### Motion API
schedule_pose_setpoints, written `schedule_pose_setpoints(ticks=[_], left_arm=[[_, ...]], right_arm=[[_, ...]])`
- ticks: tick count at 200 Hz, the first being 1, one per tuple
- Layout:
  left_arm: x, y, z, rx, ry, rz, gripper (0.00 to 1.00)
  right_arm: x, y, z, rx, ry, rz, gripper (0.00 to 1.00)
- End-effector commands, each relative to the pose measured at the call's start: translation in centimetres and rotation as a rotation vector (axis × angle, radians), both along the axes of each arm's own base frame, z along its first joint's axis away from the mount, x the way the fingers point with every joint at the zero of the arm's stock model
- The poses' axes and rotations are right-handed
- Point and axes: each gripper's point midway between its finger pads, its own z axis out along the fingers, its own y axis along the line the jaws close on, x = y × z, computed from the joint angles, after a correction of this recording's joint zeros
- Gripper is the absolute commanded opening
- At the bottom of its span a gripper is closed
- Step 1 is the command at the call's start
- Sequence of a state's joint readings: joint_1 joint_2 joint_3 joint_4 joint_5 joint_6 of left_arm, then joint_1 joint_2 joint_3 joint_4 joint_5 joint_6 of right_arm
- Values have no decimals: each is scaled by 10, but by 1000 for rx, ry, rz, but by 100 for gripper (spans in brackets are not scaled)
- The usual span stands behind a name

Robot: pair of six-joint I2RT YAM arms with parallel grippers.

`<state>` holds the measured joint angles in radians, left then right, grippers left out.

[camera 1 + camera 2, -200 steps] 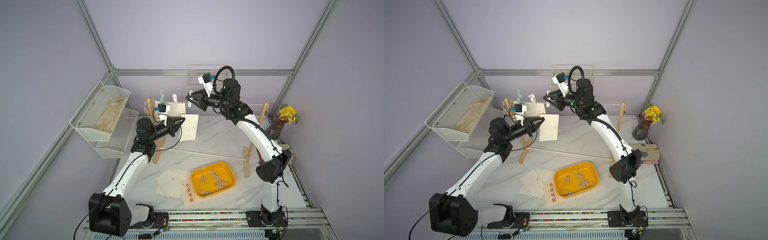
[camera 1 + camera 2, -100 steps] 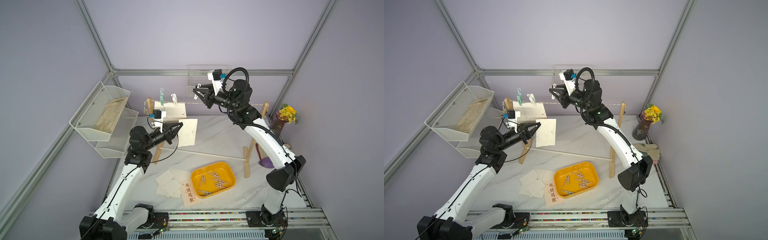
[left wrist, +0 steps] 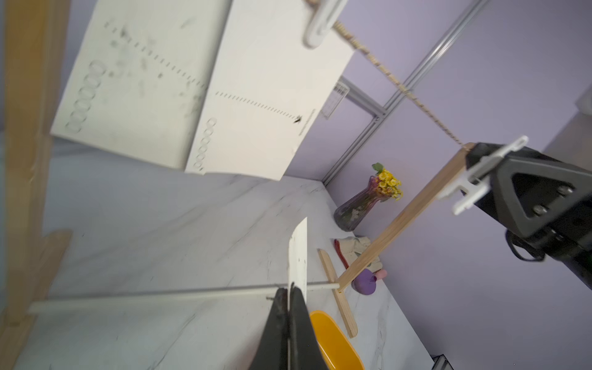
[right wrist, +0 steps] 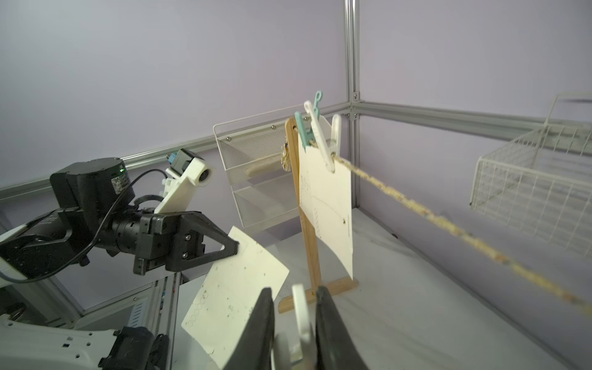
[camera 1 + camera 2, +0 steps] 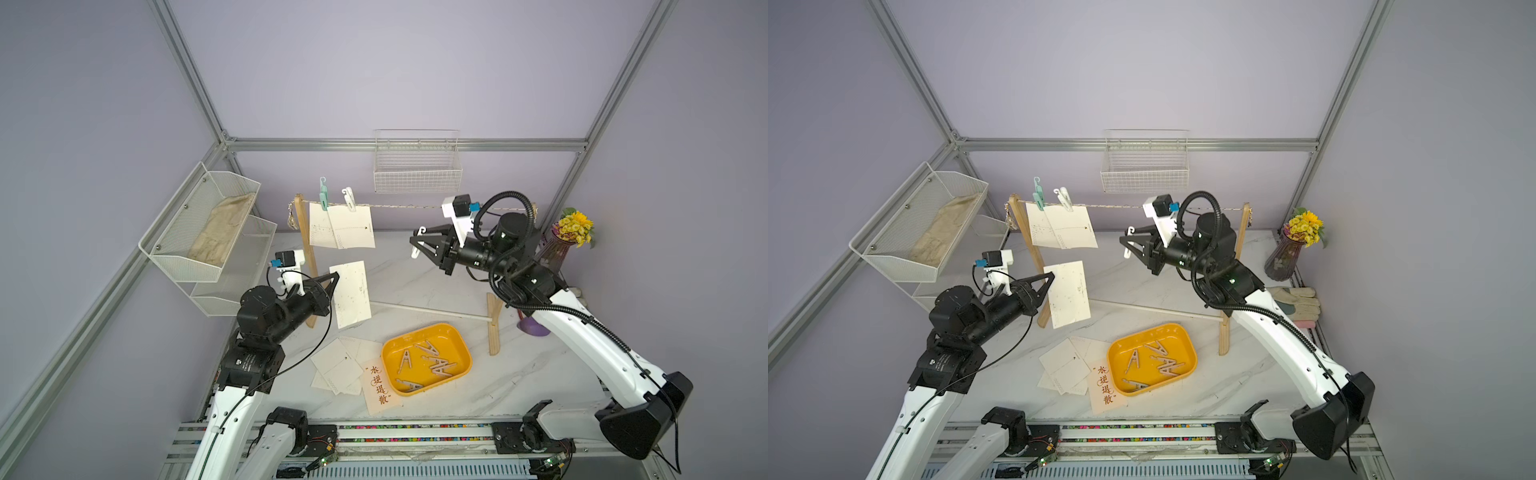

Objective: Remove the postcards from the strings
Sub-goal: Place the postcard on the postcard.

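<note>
Left gripper (image 5: 333,279) is clamped on one edge of a loose postcard (image 5: 353,296), which hangs upright in the air below the rope (image 5: 399,206), clear of the marble table (image 5: 519,374). The right gripper (image 5: 416,244) pinches a white clothespin (image 4: 300,304), off the rope and just below it. Two hung postcards (image 5: 343,226) overlap by the left wooden post (image 5: 308,257), one under a teal clothespin (image 5: 323,196), the other under a second white clothespin (image 5: 349,199). On the table lie a pile of postcards (image 5: 338,363), a pink calligraphy card (image 5: 380,387) and, beside it, a yellow tray (image 5: 459,338) of wooden clothespins (image 5: 432,362).
</note>
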<state>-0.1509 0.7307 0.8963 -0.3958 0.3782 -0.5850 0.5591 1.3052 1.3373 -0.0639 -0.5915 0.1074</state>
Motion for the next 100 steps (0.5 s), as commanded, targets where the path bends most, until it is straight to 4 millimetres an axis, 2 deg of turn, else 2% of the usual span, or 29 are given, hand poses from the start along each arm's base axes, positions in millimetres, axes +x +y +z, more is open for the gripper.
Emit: schedule_pose_setpoints(ticks=[1, 29, 56, 82, 100], left_arm=[[-15, 17, -65, 27, 309, 105, 0], [-35, 16, -110, 64, 498, 97, 0], [-45, 14, -142, 93, 606, 81, 0], [-48, 9, -164, 95, 684, 68, 0], [-49, 6, -175, 106, 723, 49, 0]], right_arm=[[-8, -2, -60, -71, 179, -10, 19], [-26, -1, -128, -173, 327, -8, 18], [-48, 6, -190, -314, 427, 6, 17], [-72, 14, -237, -433, 509, 39, 16], [-86, 15, -260, -497, 550, 58, 16]])
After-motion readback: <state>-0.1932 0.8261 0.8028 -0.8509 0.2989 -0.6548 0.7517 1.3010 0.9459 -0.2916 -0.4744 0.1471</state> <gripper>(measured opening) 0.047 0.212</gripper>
